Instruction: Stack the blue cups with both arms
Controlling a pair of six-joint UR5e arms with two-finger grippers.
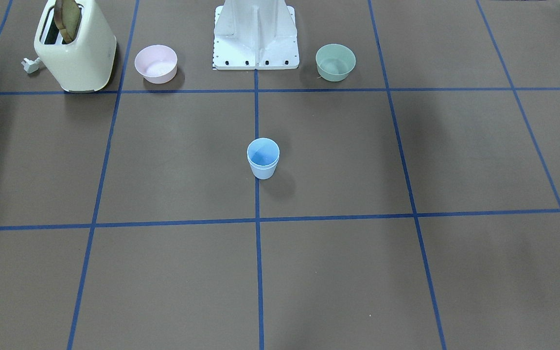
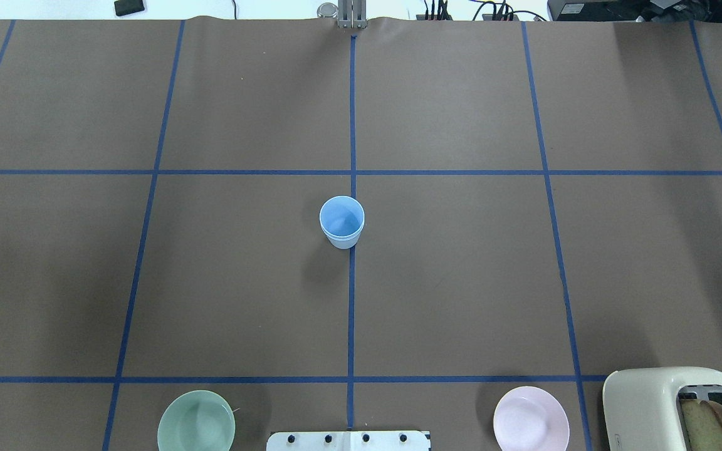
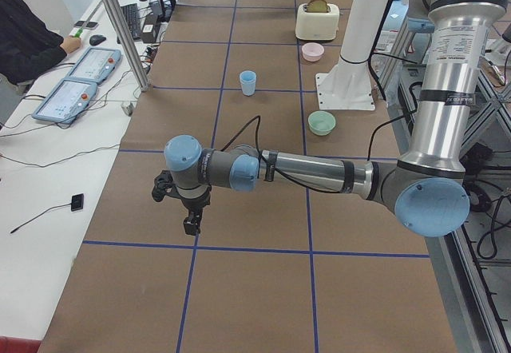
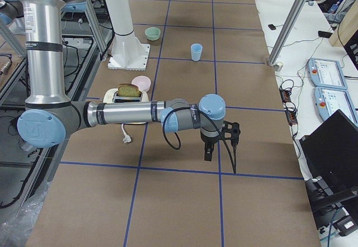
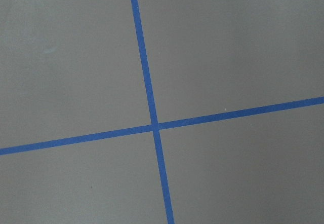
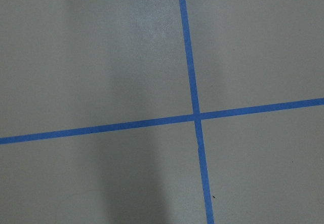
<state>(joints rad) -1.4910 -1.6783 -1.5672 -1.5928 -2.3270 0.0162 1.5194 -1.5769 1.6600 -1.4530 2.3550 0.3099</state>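
The blue cups (image 1: 263,158) stand upright at the table's middle on the centre tape line, one nested in the other, with two rims showing. They also show in the overhead view (image 2: 341,221) and both side views (image 3: 248,81) (image 4: 196,51). My left gripper (image 3: 190,225) shows only in the exterior left view, hanging low over the table far from the cups. My right gripper (image 4: 208,155) shows only in the exterior right view, also far from the cups. I cannot tell whether either is open or shut. Both wrist views show only brown paper and crossing blue tape.
A cream toaster (image 1: 76,46) with a bread slice, a pink bowl (image 1: 156,63), the white pedestal base (image 1: 255,36) and a mint-green bowl (image 1: 336,61) line the robot's edge. An operator (image 3: 24,33) sits at the side desk beside an aluminium post (image 3: 120,25).
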